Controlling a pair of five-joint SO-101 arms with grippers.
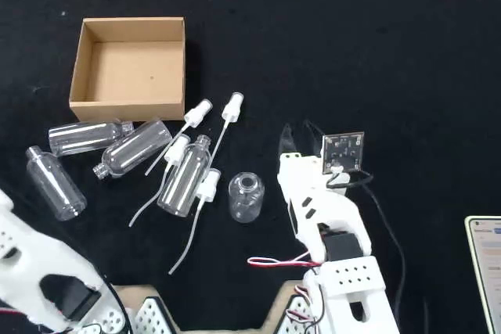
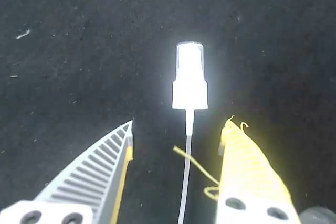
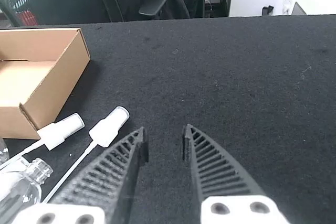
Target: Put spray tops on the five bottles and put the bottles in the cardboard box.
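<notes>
Pretty much at square one, judging by this. Looking at an empty cardboard box (image 1: 129,109) at the far left, with not one bottle capped or packed. Counted five bottles (image 1: 133,148): four lying flat just near of the box, plus an upright bottle (image 1: 246,197) to their right. Counted four spray tops (image 1: 198,113) loose among them in the high view, then a lone spray top (image 2: 189,80) on the black table (image 1: 391,76) in front of the left gripper (image 2: 179,124). Probably the fifth, can't swear to it. Left gripper spread wide, gripping nothing, straddling that top's tube. Right gripper (image 3: 164,132) parted only narrowly, empty too, parked just right of the pile. Leaves all five cappings and all five box drops to do.
</notes>
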